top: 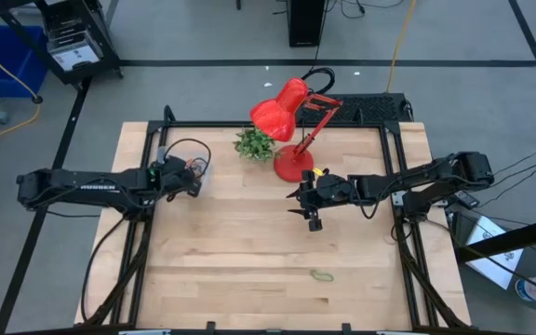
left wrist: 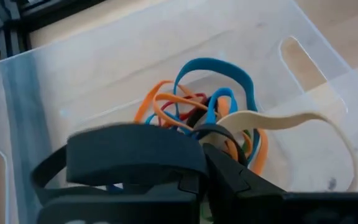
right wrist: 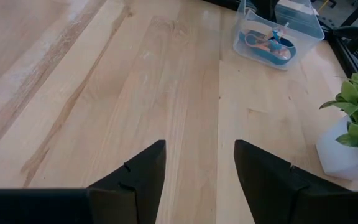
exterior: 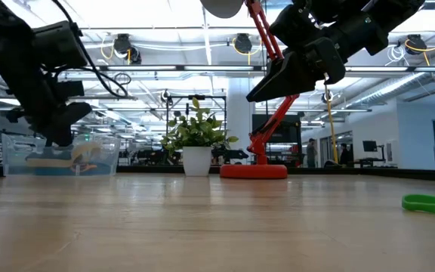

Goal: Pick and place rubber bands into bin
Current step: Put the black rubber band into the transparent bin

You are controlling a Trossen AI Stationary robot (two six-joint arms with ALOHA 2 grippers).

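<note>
I hold the left end effector point(left wrist: 197, 171) clenched above the bin point(left wrist: 36, 87), where the bands point(left wrist: 210, 118) pile; whether it pinches one, I cannot tell. Right end effector point(right wrist: 197, 180) hangs released mid-tabletop point(top: 249, 233), likely for the green band point(top: 321, 274) near the front edge.

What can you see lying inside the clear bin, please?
The bin holds a tangle of rubber bands: blue, orange, red and cream. The left gripper covers the nearer part, hiding any bands beneath.

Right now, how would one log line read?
left tool: shut, over bin | right tool: open, mid-table | green band: on table
</note>
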